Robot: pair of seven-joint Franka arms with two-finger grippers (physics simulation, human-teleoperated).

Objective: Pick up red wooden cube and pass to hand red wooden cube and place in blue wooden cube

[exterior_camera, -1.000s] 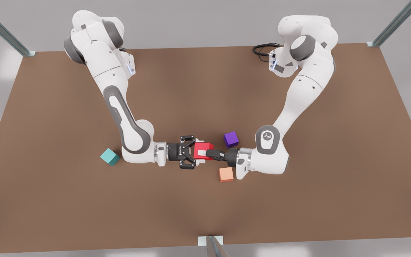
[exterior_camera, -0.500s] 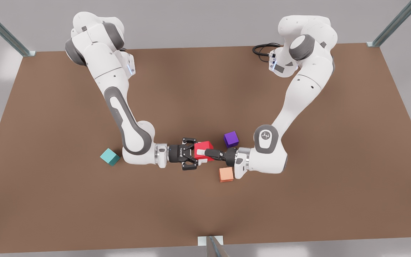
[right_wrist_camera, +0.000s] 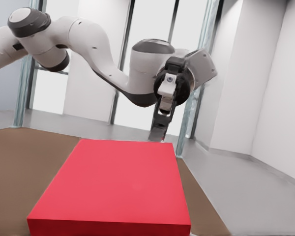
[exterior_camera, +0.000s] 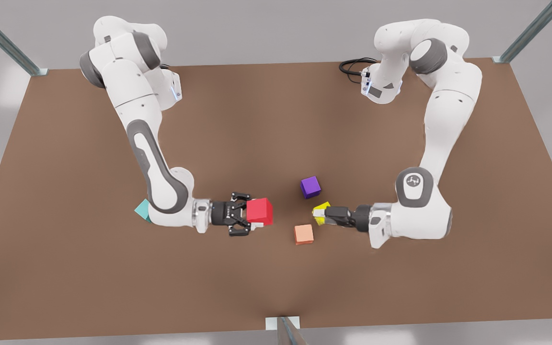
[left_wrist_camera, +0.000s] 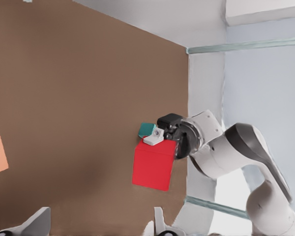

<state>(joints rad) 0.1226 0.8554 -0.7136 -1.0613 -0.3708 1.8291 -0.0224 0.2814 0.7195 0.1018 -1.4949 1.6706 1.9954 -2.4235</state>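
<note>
The red wooden cube [exterior_camera: 260, 211] hangs just above the table, near the middle. My right gripper [exterior_camera: 249, 214], the hand with linkage fingers on the arm at the front view's left, is shut on it. From the right wrist the red wooden cube [right_wrist_camera: 115, 184] looms large and close. The blue wooden cube [exterior_camera: 140, 209] is teal and sits half hidden behind that arm's elbow. My left gripper [exterior_camera: 322, 215] is open and holds nothing, off to the front view's right of the red cube. In the left wrist view, the red cube [left_wrist_camera: 154, 167] is in the hand [left_wrist_camera: 160, 137], with the teal cube [left_wrist_camera: 147, 129] behind.
A purple cube [exterior_camera: 310, 187] and a pale orange cube [exterior_camera: 304, 234] lie between the two grippers. Something yellow [exterior_camera: 320, 209] shows at the left gripper's tips. A black cable [exterior_camera: 352, 65] lies at the table's far edge. The brown table [exterior_camera: 276, 287] has free room at the front.
The left gripper let go of the red cube and drew back to the front view's right. The right gripper shut on the cube and carried it toward the front view's left.
</note>
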